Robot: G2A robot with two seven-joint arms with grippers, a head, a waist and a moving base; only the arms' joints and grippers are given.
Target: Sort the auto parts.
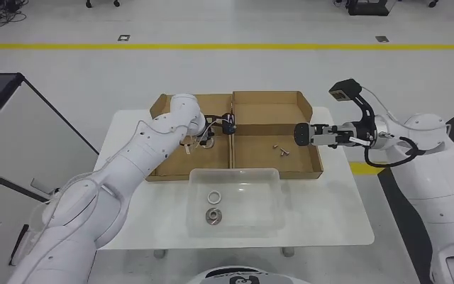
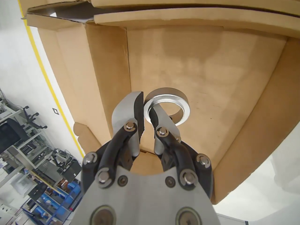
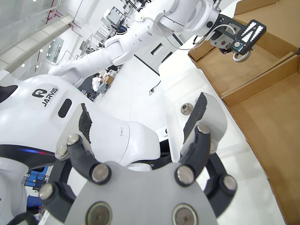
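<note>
**Sorting station – current state**

- Left gripper (image 2: 147, 105): clamped on a steel ring (image 2: 170, 92), one finger through the bore and the other outside, pinching the wall.
- Steel ring: held over the floor of the left cardboard box (image 2: 211, 71). It appears to hang clear of the floor and is not yet released.
- Right gripper (image 3: 143, 105): fingers spread wide, holding nothing, at the outer edge of the right cardboard box (image 1: 255, 162).
- Right cardboard box: holds small bolts (image 1: 281, 149), lying loose on the floor.
- Clear plastic bin (image 1: 266, 213), in front of both boxes: holds a white ring (image 1: 214, 197) and, just beside it, a metal hub (image 1: 212, 215).

**Progress (judged)** – roughly midway. The bolts look sorted and the steel ring is about to be set down. The two parts in the bin are left to sort.
</note>
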